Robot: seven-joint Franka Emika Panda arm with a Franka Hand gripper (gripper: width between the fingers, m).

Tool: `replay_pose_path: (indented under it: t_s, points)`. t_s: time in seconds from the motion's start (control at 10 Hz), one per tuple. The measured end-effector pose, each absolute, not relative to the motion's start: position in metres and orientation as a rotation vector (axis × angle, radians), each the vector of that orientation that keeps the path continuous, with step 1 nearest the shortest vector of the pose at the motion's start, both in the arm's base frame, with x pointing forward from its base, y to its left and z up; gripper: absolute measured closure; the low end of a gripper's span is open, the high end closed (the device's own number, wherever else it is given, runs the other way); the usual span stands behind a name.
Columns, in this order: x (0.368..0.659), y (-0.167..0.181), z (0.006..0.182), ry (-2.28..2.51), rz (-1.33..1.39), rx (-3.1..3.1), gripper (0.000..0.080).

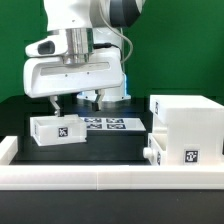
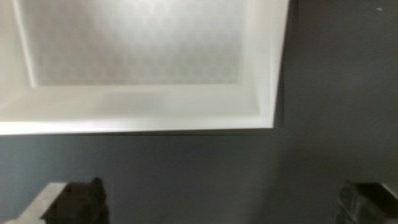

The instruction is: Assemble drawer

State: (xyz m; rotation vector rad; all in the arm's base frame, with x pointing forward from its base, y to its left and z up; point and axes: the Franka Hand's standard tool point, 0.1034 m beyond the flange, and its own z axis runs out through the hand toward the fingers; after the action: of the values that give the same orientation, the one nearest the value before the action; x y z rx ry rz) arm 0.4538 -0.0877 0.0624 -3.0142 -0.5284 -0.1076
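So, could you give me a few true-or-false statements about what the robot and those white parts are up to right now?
1. The gripper is clamped on the small tray. False: its fingers are spread open with nothing between them.
2. The tall casing stands on the exterior view's right. True.
3. The small tray sits inside the casing. False: it rests on the table, apart from the casing.
4. The marker board lies flat on the table. True.
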Motion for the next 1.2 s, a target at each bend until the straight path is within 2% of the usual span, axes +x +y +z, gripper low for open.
replay_pose_path:
  t_s: [0.3, 0.7, 1.2]
  points:
    - [0.444, -0.090, 0.058, -0.507, -0.089, -3.017, 0.0151]
    - [0.399, -0.089, 0.034, -0.494, -0.072, -3.032, 0.0151]
    - [0.382, -0.087, 0.007, -0.515, -0.072, -3.028, 0.0151]
